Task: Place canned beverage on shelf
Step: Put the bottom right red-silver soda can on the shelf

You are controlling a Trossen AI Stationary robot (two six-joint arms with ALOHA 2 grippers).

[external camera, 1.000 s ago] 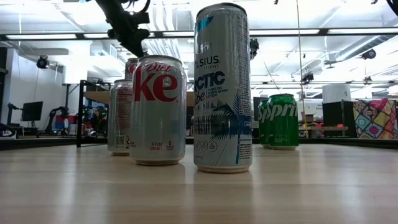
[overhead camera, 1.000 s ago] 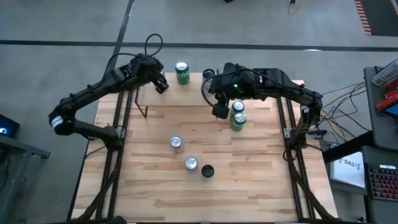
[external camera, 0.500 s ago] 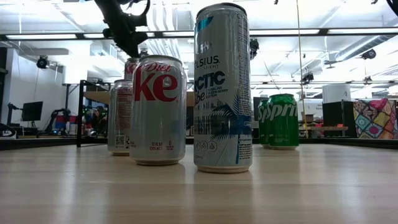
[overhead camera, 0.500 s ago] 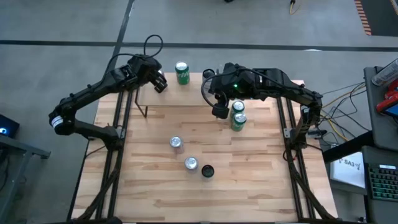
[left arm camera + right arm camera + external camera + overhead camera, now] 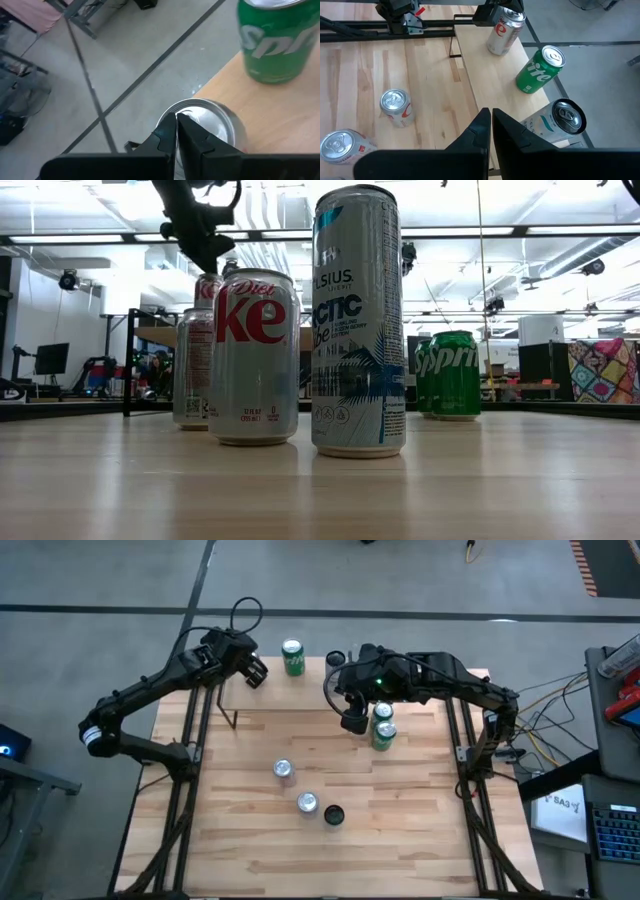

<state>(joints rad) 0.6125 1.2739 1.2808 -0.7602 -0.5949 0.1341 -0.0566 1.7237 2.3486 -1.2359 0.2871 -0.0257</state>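
Cans crowd the foreground of the low view. A tall white-and-blue slim can point(image 5: 358, 320) stands at centre, with a silver-and-red cola can point(image 5: 254, 355) just left of it and a second silver cola can point(image 5: 188, 370) behind. Two green soda cans point(image 5: 455, 375) stand farther back on the right. All five are on the large wooden tabletop point(image 5: 400, 830), so they appear left to shelve.

In the high view's upper centre, the right gripper point(image 5: 489, 125) hangs over the light-wood shelf point(image 5: 485, 75) near those green cans, its fingers together and holding nothing.

Farther back, the shelf carries three cans: a tall silver can point(image 5: 559, 122), a green can point(image 5: 292, 656) and a silver-and-red shelf can point(image 5: 502, 31). The left gripper point(image 5: 176, 131) hovers over that last can's top, fingers pressed together and not gripping it. That placement looks finished.

Nothing blocks the shelf's bare middle.
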